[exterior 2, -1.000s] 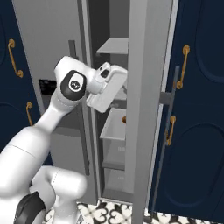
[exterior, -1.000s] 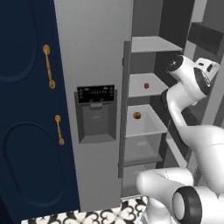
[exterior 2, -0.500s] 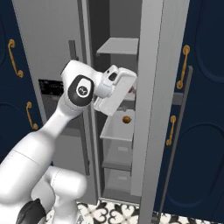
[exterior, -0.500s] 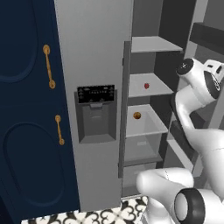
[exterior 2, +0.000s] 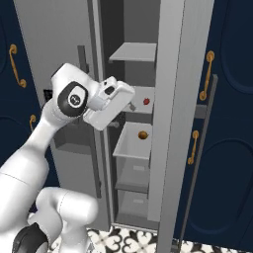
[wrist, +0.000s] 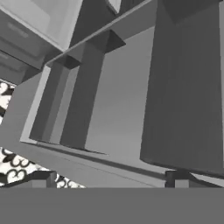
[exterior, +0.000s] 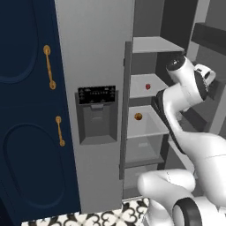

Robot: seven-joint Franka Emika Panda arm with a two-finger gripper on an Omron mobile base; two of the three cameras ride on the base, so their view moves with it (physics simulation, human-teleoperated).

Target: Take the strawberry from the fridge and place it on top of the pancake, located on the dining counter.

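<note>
Strawberry sits on the fridge's middle shelf, at about 3 o'clock from the gripper in the right base view, slightly deeper in. Its 2 fingertips stand wide apart, holding nothing, angled toward the door shelves.

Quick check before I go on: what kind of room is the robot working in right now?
Most likely a home kitchen, rendered. A tall grey two-door fridge stands with one door open, a tiny red strawberry on a shelf inside; navy cabinets with gold handles flank it, over a patterned black-and-white tile floor.
</note>
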